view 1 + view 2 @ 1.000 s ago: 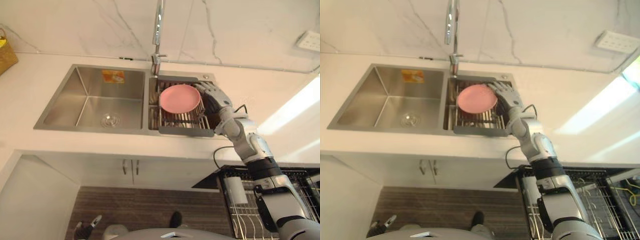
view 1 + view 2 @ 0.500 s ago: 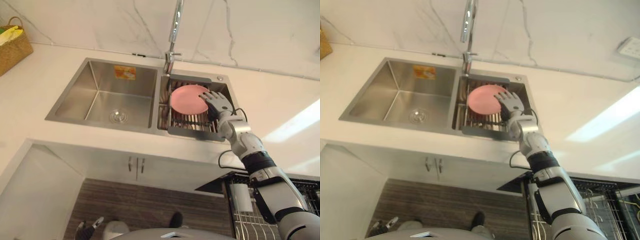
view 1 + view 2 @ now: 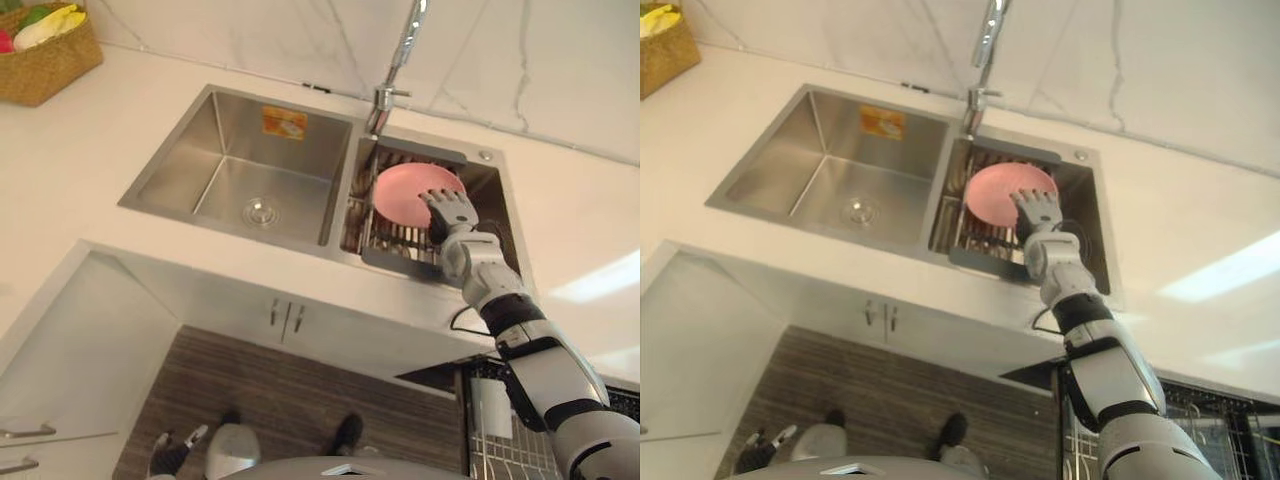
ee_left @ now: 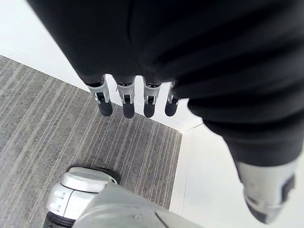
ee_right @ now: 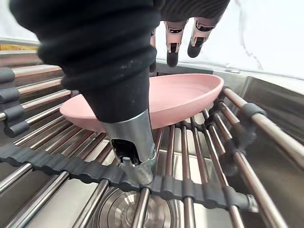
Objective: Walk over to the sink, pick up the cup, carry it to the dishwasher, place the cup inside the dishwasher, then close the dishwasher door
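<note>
Left hand (image 4: 124, 97): fingers straight, nothing grasped, hanging above the striped floor (image 4: 47, 123). Basket (image 3: 45, 65) sits on the counter, far left. Sink (image 3: 240, 170) has a faucet (image 3: 400, 60) at the divider. In its right basin, a pink dish (image 3: 405, 190) lies on a wire rack (image 3: 385, 245). Right hand (image 3: 452, 212) is over the dish's near rim, fingers straight, released.

Cut off at top: faucet (image 3: 401, 55), basket (image 3: 40, 65); pink plate (image 3: 405, 188) near edge behind right robot hand (image 3: 452, 212).
</note>
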Controlling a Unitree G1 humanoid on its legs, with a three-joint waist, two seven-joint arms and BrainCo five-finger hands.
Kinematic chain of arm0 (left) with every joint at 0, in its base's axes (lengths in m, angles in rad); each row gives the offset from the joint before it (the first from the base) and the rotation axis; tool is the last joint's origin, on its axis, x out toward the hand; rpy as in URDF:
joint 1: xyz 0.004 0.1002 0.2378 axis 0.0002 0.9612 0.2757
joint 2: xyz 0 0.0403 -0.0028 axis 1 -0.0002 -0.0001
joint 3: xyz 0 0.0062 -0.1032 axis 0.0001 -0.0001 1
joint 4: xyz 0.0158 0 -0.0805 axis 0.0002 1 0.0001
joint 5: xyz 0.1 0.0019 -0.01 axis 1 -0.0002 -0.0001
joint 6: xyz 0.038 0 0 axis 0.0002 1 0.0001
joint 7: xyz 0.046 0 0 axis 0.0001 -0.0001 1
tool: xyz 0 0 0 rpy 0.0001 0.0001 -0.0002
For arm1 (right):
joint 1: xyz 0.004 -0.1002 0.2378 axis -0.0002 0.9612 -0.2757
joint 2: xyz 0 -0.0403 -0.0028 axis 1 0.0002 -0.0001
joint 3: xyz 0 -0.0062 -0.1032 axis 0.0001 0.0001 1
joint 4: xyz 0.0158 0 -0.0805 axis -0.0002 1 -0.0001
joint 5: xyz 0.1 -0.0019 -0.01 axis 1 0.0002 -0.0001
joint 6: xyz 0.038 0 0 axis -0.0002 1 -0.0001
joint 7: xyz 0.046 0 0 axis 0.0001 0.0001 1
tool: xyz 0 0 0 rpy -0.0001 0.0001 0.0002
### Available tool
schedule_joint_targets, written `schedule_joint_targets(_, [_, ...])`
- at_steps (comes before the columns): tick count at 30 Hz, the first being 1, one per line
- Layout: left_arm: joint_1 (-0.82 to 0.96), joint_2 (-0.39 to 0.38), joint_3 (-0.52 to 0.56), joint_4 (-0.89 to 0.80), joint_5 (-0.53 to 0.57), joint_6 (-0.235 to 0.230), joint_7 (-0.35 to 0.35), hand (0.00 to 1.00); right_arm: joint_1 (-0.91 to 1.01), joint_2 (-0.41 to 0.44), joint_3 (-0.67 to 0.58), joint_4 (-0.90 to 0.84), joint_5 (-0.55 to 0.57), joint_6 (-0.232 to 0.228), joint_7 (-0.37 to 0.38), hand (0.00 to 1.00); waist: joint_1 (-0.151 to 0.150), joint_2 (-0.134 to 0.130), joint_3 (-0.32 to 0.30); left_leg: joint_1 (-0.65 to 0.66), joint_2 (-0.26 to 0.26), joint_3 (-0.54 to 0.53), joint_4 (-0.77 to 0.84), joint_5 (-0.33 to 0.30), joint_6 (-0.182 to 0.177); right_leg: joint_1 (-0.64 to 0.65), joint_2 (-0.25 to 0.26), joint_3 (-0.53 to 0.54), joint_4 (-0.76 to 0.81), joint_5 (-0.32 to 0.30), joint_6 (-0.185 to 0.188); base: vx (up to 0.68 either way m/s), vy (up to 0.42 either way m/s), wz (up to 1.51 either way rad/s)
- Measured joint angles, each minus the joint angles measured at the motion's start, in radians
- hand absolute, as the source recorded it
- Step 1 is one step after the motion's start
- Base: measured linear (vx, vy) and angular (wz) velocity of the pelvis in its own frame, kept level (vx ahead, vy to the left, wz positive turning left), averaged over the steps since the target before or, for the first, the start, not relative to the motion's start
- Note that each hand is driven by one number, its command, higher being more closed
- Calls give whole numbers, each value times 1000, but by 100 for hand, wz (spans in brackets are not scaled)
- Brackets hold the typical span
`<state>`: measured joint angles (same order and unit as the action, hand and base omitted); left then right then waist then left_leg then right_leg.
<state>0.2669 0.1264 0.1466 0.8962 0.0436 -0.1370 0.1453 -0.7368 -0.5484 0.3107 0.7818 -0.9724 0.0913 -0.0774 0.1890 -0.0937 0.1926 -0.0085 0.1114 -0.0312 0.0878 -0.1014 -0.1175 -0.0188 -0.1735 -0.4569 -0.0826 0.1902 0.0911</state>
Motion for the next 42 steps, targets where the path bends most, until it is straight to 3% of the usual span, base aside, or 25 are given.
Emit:
schedule_joint_targets(6, [-6,27,1,-40,-28,-28,0,0,-122,-2,-1,106,34,35,-58,0,34,-20,76,-65,-4,-44,34,7,-2,-33,-1,-29,0,7,-9,-5,-12,19])
schedule_joint_targets(11, [-29,64,4,-65,-72,-41,0,0,-183,-10,5,148,44,48,-58,0,62,-31,125,-120,-5,-52,78,1,-1,-59,-1,-27,1,25,-13,-47,5,7])
schedule_joint_targets(12, [-42,76,6,-66,-84,-43,0,0,-188,-20,5,148,44,51,-65,100,69,-34,133,-140,-5,-53,96,-6,-2,-69,0,-25,1,25,-13,-101,2,0])
schedule_joint_targets(17, [-58,91,5,-103,-102,-43,-5,0,-230,-42,23,147,41,69,-58,100,76,-34,166,-186,-3,-54,119,-2,-7,-104,1,-19,-5,10,-16,-127,-11,0])
schedule_joint_targets(21, [-58,91,-4,-103,-108,-36,-8,0,-232,-58,42,147,10,79,-66,100,85,-34,167,-196,5,-54,96,21,-7,-121,6,-2,-6,-23,22,-38,0,1])
schedule_joint_targets(25, [-57,117,-35,-130,-109,-21,-8,0,-217,-56,45,148,-29,84,-104,100,87,-56,182,-200,2,-54,100,25,-10,-122,6,5,0,9,18,0,8,4])
schedule_joint_targets(32, [-58,120,-40,-151,-109,-13,-6,0,-201,-56,45,135,-54,83,-155,100,82,-58,183,-199,4,-49,106,26,-11,-123,10,13,0,21,11,10,3,-1])
schedule_joint_targets(37, [-57,121,-42,-182,-109,-11,-4,0,-198,-68,45,115,2,51,-197,100,76,-58,183,-199,5,-38,123,17,-9,-125,13,30,0,30,-1,25,12,-7])
schedule_joint_targets(42, [-48,119,-54,-181,-108,8,3,0,-163,-160,44,-29,49,-3,-270,100,57,-59,182,-188,7,-17,136,4,-8,-124,15,55,-1,30,-1,13,20,-14])
